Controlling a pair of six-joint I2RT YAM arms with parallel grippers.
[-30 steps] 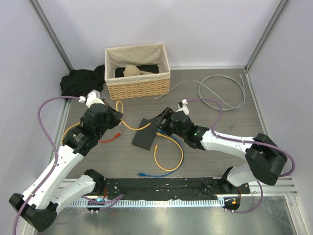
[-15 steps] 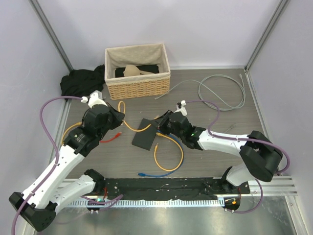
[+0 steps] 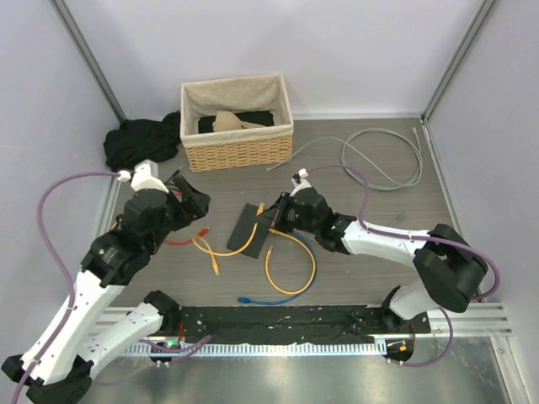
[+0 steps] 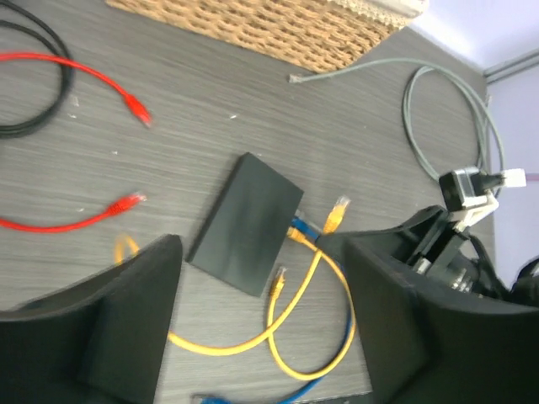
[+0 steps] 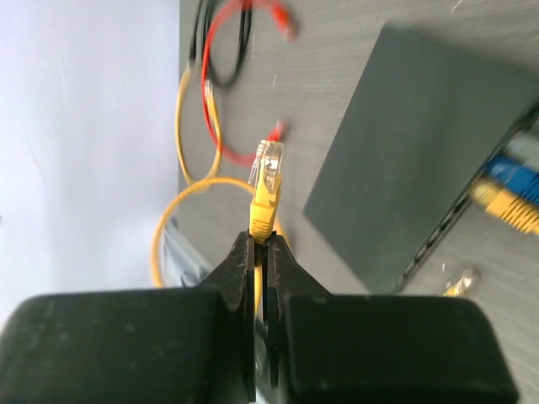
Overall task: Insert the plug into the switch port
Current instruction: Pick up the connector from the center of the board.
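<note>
The switch [image 3: 248, 231] is a flat dark-grey box lying on the table, also in the left wrist view [image 4: 248, 220] and the right wrist view [image 5: 421, 147]. A blue and a yellow plug sit in ports on its edge [image 5: 510, 187]. My right gripper [image 3: 269, 212] is shut on the yellow cable just behind its plug [image 5: 268, 178], held above the table beside the switch [image 3: 260, 207]. My left gripper [image 3: 187, 202] stands open and empty, left of the switch, its fingers [image 4: 126, 337] wide apart.
A wicker basket [image 3: 237, 122] and a black cloth [image 3: 137, 139] are at the back left. A grey cable [image 3: 381, 156] coils at the back right. Red cable [image 3: 187, 239], blue cable [image 3: 271, 299] and yellow loops [image 3: 290, 269] lie around the switch.
My left gripper opened, let go of the yellow cable and drew back to the left. The cable now sags onto the table. My right gripper shut on the cable behind its plug.
</note>
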